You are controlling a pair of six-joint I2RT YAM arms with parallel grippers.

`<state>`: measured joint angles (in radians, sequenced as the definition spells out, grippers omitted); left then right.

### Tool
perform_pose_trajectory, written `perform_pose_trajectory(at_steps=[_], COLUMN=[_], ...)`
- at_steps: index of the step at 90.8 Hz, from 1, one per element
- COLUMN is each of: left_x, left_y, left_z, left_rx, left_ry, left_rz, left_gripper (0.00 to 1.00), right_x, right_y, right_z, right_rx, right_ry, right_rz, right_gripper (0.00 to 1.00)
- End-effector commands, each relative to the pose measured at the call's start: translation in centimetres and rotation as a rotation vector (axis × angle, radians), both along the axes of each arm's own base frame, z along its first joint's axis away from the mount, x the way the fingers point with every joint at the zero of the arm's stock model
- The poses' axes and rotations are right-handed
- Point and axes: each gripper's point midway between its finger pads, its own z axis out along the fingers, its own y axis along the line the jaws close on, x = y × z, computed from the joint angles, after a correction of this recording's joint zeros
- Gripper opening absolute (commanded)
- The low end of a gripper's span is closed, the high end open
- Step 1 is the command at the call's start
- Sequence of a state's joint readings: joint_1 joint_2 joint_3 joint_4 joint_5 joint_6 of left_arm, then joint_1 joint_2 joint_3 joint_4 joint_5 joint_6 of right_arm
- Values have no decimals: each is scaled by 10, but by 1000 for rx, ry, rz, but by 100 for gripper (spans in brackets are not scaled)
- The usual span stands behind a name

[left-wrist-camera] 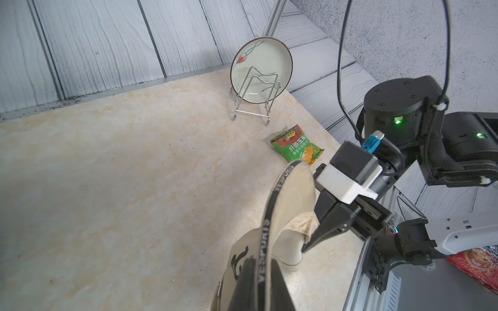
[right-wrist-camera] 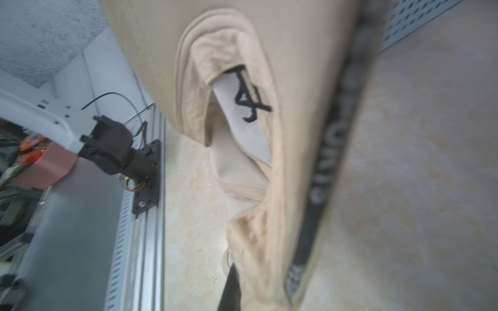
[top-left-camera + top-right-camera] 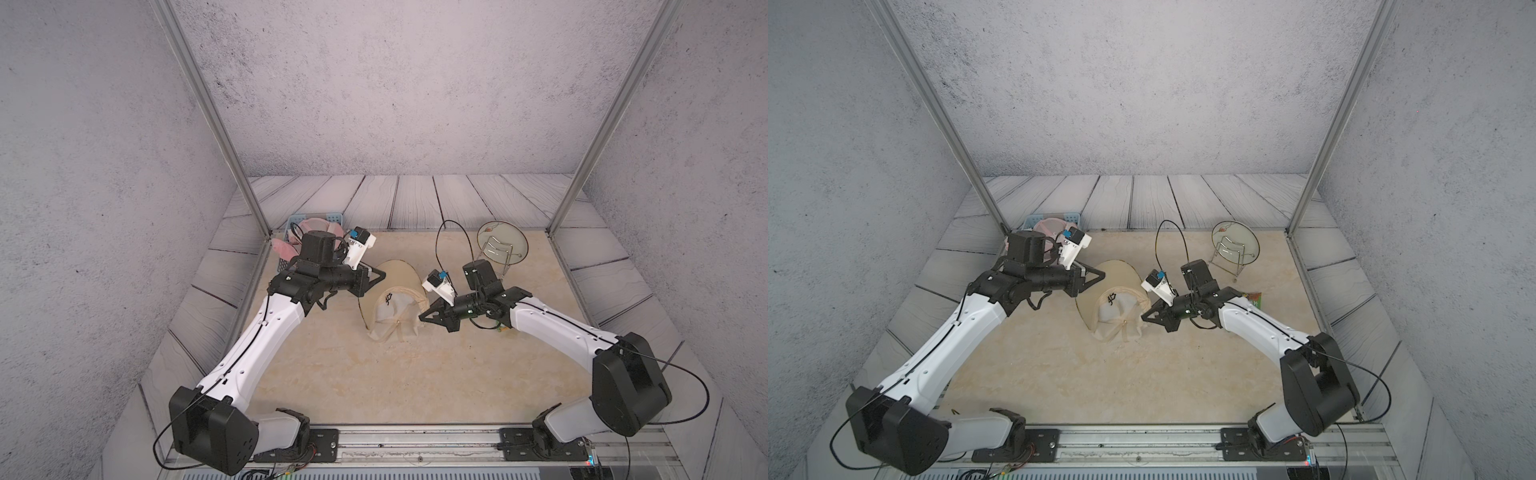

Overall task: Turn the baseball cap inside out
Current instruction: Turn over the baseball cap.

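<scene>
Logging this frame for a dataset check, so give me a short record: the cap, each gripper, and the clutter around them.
baseball cap: beige, held above the table, pale lining showing
left gripper: shut on the brim
right gripper: shut on crown fabric
plate: upright in wire stand, back right
snack packet: flat, near the stand
basket: blue, back left corner

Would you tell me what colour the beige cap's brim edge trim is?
The trim is black with pale lettering, clearest in the left wrist view.
</scene>
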<state>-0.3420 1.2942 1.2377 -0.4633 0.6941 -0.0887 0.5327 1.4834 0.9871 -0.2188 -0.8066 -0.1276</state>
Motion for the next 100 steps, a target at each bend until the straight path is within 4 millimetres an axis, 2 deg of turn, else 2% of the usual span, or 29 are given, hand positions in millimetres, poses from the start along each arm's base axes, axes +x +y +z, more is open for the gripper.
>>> perform_pose_trajectory(at_steps=[1,10,18,27,35,46,61,71,82,95,100], left_x=[19,29,39,42,45,48,43,43,44,45,45], left_y=[5,14,19,16,15,16,8,7,13,14,14], left_z=[35,32,32,37,42,53,65,65,64,61,59], left_rx=[-80,-98,-146,-220,-274,-330,-393,-397,-399,-396,-396], left_ry=[-113,-67,-1,58,95,104,123,134,140,148,154], left_rz=[64,177,271,298,323,353,299,294,321,321,319], left_gripper=[0,0,0,0,0,0,0,0,0,0,0], right_x=[27,59,75,82,82,79,73,67,60,53,51], right_y=[-18,-49,-80,-108,-118,-113,-87,-69,-62,-51,-47], right_z=[-24,-34,-42,-51,-56,-66,-72,-68,-68,-64,-63], right_rx=[-114,-223,-311,-388,-438,-468,-410,-343,-328,-276,-256], right_ry=[37,1,-17,-23,-19,8,42,53,69,83,87], right_rz=[-258,-546,-760,-929,-966,-920,-783,-685,-627,-561,-540], right_gripper=[0,0,0,0,0,3,9,12,18,18,13])
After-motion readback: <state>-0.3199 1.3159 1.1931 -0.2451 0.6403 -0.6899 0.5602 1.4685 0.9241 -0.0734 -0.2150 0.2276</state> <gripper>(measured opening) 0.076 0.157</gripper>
